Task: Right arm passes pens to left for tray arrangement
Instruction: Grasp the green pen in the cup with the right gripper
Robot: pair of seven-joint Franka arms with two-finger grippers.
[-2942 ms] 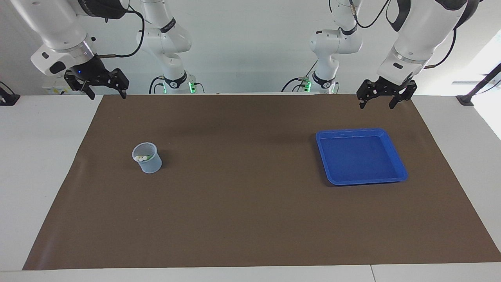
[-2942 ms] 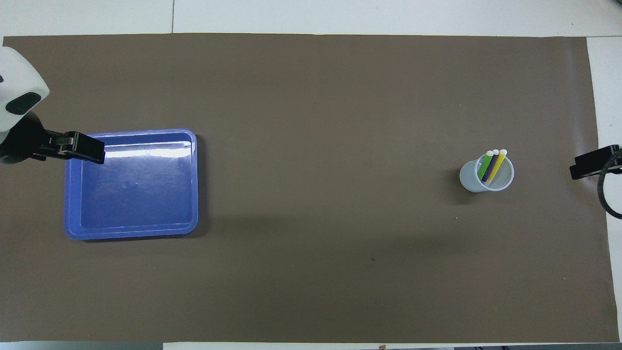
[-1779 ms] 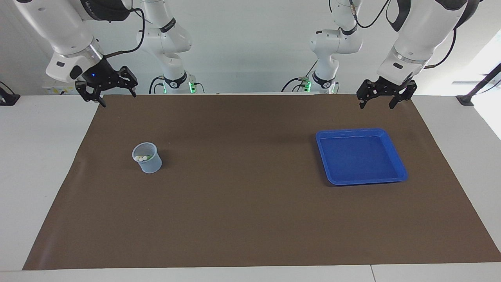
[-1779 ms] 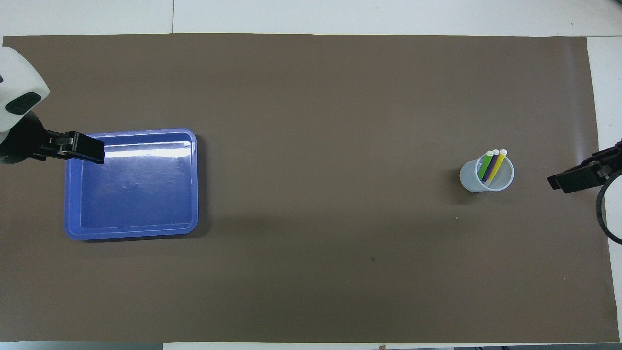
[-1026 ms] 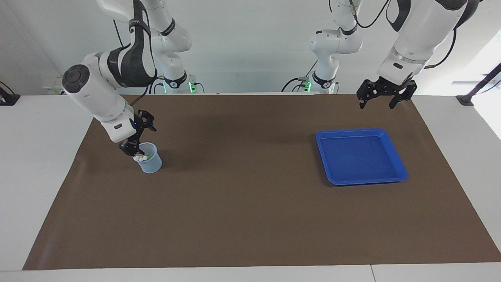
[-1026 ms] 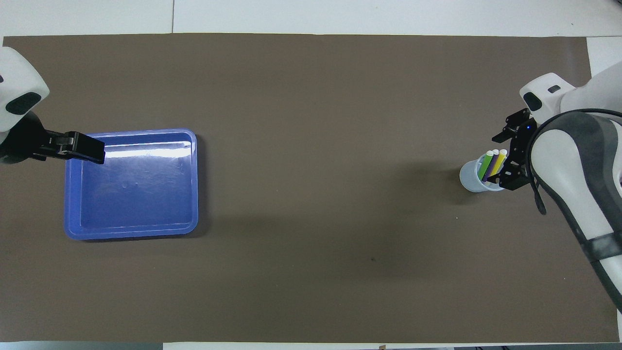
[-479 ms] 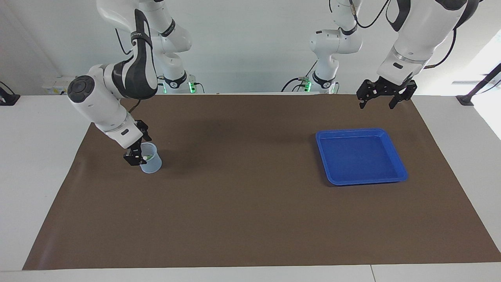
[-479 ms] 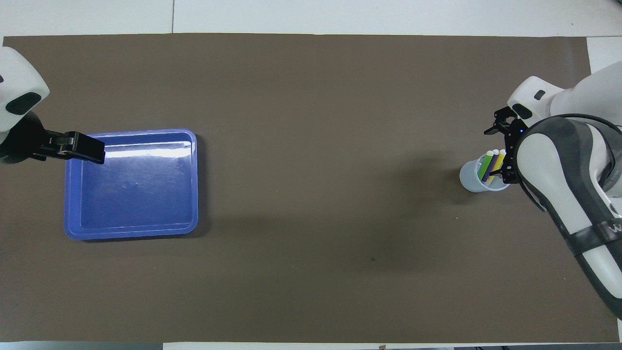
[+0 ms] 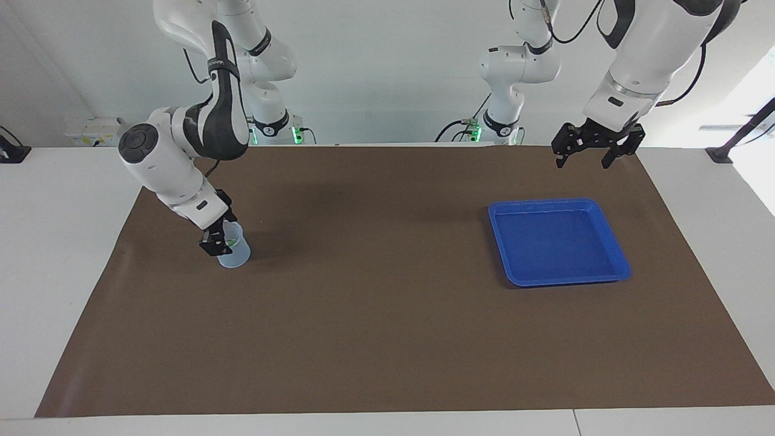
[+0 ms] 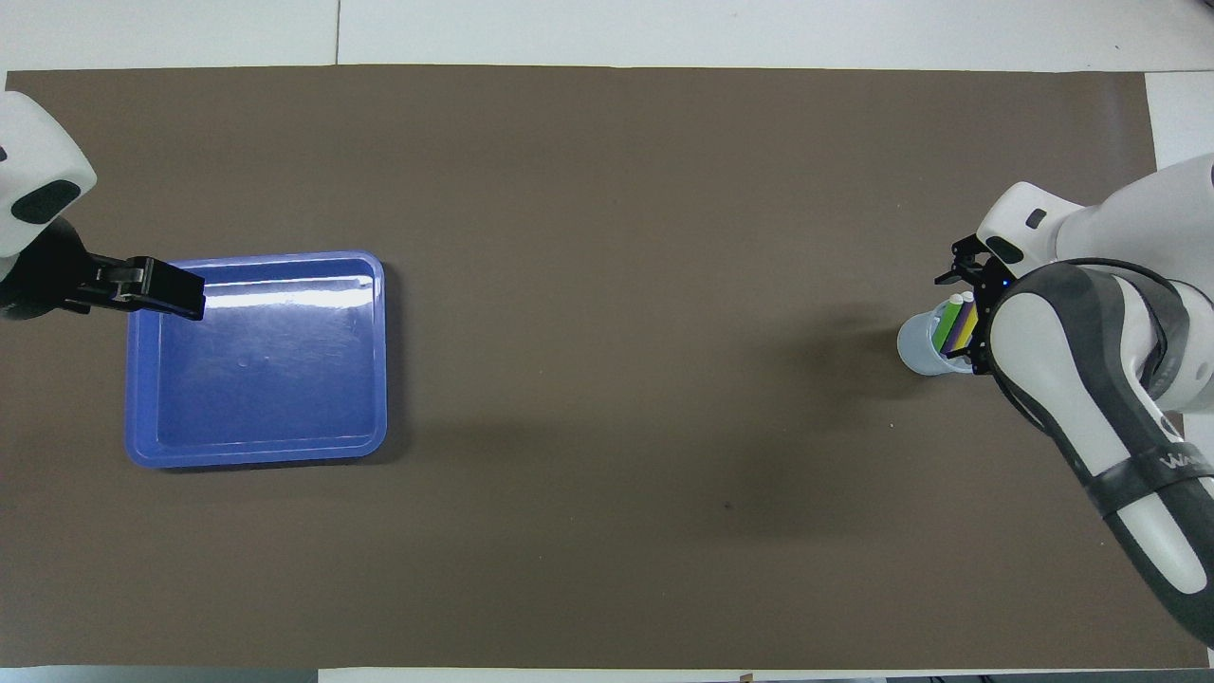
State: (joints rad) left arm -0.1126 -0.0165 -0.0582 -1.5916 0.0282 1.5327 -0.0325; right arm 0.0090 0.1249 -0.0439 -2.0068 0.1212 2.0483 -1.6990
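Note:
The pens stand in a small translucent cup (image 9: 238, 255) toward the right arm's end of the table. The overhead view shows the green pen (image 10: 947, 328) and the purple pen (image 10: 961, 328), while the arm partly covers the yellow one. My right gripper (image 9: 218, 238) is down at the cup's rim, open, with its fingers on either side of the pens' pale tops. The blue tray (image 9: 557, 242) lies empty toward the left arm's end. My left gripper (image 9: 596, 154) waits open in the air over the tray.
A brown mat (image 9: 375, 315) covers the table, with white tabletop around it. The right arm's bent forearm (image 10: 1091, 398) hangs over the mat beside the cup. One finger (image 10: 161, 286) of the left gripper overlaps the tray's corner in the overhead view.
The right arm swung down from the mat's edge to the cup and has sunk lower around the pens over the last second. The left arm has not moved.

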